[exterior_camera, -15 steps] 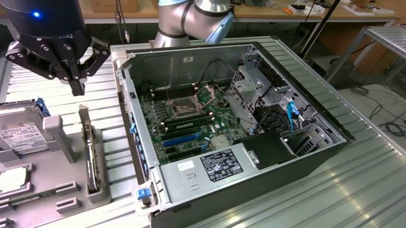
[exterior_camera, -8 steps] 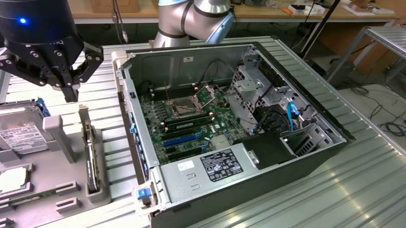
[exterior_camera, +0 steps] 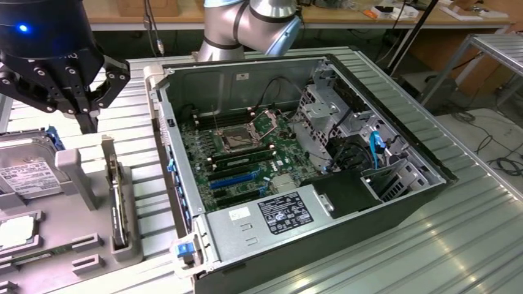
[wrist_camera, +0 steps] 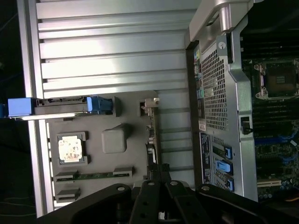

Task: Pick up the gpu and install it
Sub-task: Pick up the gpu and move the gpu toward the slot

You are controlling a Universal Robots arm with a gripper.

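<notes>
The gpu (exterior_camera: 119, 202) stands on its edge in a slot of the grey holder tray (exterior_camera: 82, 177), at the exterior view's left. In the wrist view the gpu (wrist_camera: 152, 140) appears edge-on as a thin dark strip with its silver bracket end farthest from the fingers. My black gripper (exterior_camera: 87, 122) hangs above the tray, a little back from the card, its fingers shut together on nothing. In the wrist view the gripper (wrist_camera: 159, 177) has its tips meeting just over the near end of the card. The open computer case (exterior_camera: 245, 76) lies beside the tray, with blue expansion slots (exterior_camera: 233, 180) on its motherboard.
A silver hard drive (exterior_camera: 24, 171) with blue rails stands in the tray, along with a processor chip (wrist_camera: 72, 149) and a memory stick (wrist_camera: 93, 176). The case's perforated rear wall (wrist_camera: 215, 93) rises close beside the tray. Everything rests on a slatted metal table (exterior_camera: 425, 245).
</notes>
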